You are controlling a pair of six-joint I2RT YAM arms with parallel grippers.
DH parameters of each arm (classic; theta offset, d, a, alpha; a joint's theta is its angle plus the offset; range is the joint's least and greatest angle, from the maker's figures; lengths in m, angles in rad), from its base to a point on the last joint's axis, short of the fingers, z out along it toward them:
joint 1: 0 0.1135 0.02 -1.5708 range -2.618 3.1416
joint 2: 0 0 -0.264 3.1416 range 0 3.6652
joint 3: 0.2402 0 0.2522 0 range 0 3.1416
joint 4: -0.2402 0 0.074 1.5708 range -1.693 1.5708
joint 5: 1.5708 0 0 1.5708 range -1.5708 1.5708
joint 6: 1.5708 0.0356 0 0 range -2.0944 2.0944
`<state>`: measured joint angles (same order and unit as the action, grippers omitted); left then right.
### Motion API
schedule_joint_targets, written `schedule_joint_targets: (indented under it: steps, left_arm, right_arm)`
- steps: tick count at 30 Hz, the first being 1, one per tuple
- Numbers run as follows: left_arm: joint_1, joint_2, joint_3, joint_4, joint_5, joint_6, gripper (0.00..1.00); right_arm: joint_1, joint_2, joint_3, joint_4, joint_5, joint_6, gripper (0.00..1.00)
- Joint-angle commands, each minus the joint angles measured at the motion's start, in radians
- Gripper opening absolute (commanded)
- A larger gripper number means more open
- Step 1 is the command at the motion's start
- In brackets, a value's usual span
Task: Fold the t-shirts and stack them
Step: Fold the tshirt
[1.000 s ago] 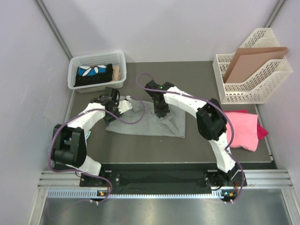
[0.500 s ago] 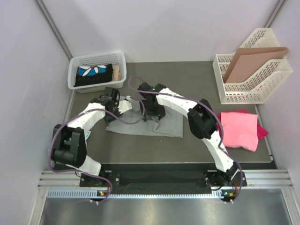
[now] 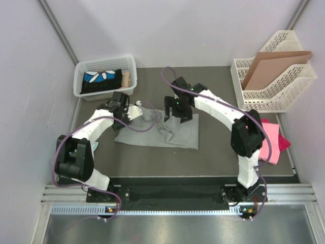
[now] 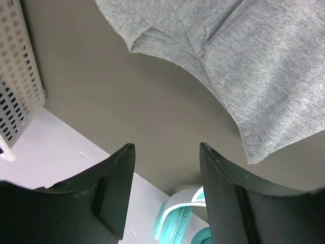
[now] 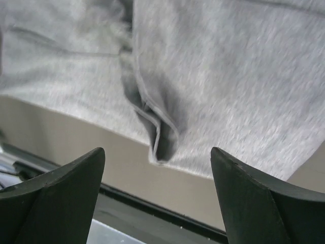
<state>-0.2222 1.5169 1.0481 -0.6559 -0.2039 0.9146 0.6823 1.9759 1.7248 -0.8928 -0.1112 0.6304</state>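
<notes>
A heather grey t-shirt (image 3: 160,133) lies rumpled and partly folded in the middle of the table. My right gripper (image 3: 171,113) hovers open over its far edge, with nothing between its fingers. In the right wrist view the grey t-shirt (image 5: 213,71) fills the top, and a raised crease ends just ahead of the open right gripper (image 5: 157,152). My left gripper (image 3: 136,109) is open at the shirt's far left corner. In the left wrist view the grey t-shirt (image 4: 254,66) lies up and to the right of the empty left gripper (image 4: 166,152). The pink t-shirts (image 3: 272,140) lie at the right, partly behind my right arm.
A white basket (image 3: 81,68) holding dark printed cloth stands at the back left. A white file rack (image 3: 274,96) with a brown cardboard sheet (image 3: 271,63) stands at the back right. Teal headphones (image 4: 190,223) lie by the table's left edge.
My right gripper has opened and let go of the grey t-shirt, then drawn back toward the far side. Its elbow has swung right over the pink t-shirts. The left arm has hardly moved.
</notes>
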Motion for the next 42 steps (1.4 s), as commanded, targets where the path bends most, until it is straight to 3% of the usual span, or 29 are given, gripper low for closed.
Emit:
schedule_joint_targets:
  steps: [1, 5, 18, 24, 28, 31, 37, 42]
  left_arm:
    - [0.001, 0.008, 0.049, -0.016, -0.018, -0.016, 0.59]
    - [-0.002, 0.017, 0.066, -0.022, -0.028, -0.022, 0.59]
    - [-0.002, 0.002, 0.044, -0.008, -0.043, -0.013, 0.59]
    - [-0.002, -0.015, 0.035, 0.004, -0.058, 0.000, 0.59]
    - [0.000, -0.017, 0.038, 0.009, -0.074, 0.003, 0.59]
    - [0.001, -0.020, 0.053, 0.009, -0.074, 0.001, 0.59]
    - [0.004, 0.025, 0.127, -0.034, -0.049, -0.045, 0.60]
    - [0.001, 0.042, 0.156, -0.054, -0.032, -0.071, 0.59]
  right_arm:
    - [0.059, -0.100, -0.131, 0.138, -0.064, 0.032, 0.84]
    - [0.089, -0.077, -0.165, 0.167, -0.091, 0.045, 0.83]
    - [0.175, 0.032, -0.005, 0.140, -0.123, 0.055, 0.82]
    - [0.214, 0.087, 0.035, 0.167, -0.209, 0.074, 0.82]
    - [0.189, 0.071, -0.004, 0.210, -0.291, 0.087, 0.82]
    - [0.114, -0.044, -0.089, 0.247, -0.329, 0.089, 0.83]
    - [-0.009, -0.236, -0.254, 0.253, -0.202, 0.065, 0.82]
    - [-0.003, -0.221, -0.312, 0.264, -0.199, 0.045, 0.82]
